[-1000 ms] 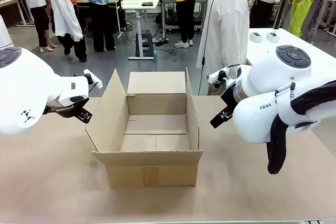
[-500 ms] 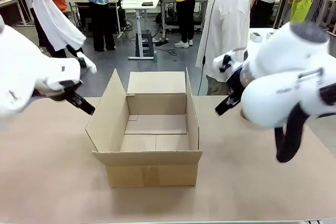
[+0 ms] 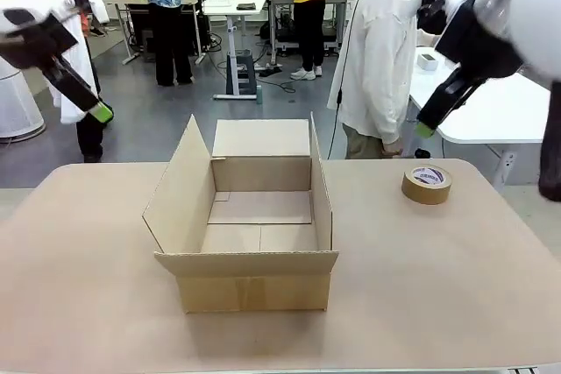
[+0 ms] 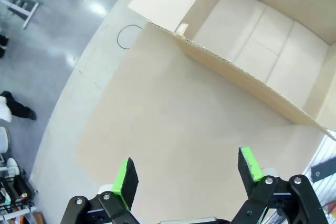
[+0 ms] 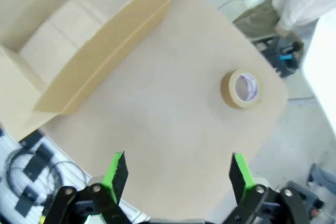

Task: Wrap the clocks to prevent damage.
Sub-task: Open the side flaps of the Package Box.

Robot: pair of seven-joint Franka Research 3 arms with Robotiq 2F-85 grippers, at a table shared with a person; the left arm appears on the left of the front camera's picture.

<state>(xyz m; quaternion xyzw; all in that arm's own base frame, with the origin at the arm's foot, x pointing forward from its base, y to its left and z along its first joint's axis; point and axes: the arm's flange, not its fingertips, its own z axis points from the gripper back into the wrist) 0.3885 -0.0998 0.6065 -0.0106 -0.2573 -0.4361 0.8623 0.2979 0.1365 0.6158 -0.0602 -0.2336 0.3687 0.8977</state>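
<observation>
The clocks are on the white table at the back right. An open cardboard box (image 3: pixel 254 291) stands mid-table with its flaps up and nothing inside; the left wrist view looks down on its near wall (image 4: pixel 239 74), and the right wrist view on one of its flaps (image 5: pixel 107 51). My left gripper (image 3: pixel 95 108) hangs high at the far left, open and holding nothing, its green pads wide apart over bare table (image 4: pixel 188 174). High at the upper right, my right gripper (image 3: pixel 429 122) is also open and holds nothing (image 5: pixel 177 174).
A roll of brown tape (image 3: pixel 427 184) lies flat on the table right of the box (image 5: pixel 240 88). A person in a white coat (image 3: pixel 377 50) stands at the far side. A white table (image 3: pixel 491 111) stands beyond the right edge.
Both arms have swung up and outward from beside the box to high positions. The tape roll, hidden behind the right arm before, now shows. Both grippers stayed open.
</observation>
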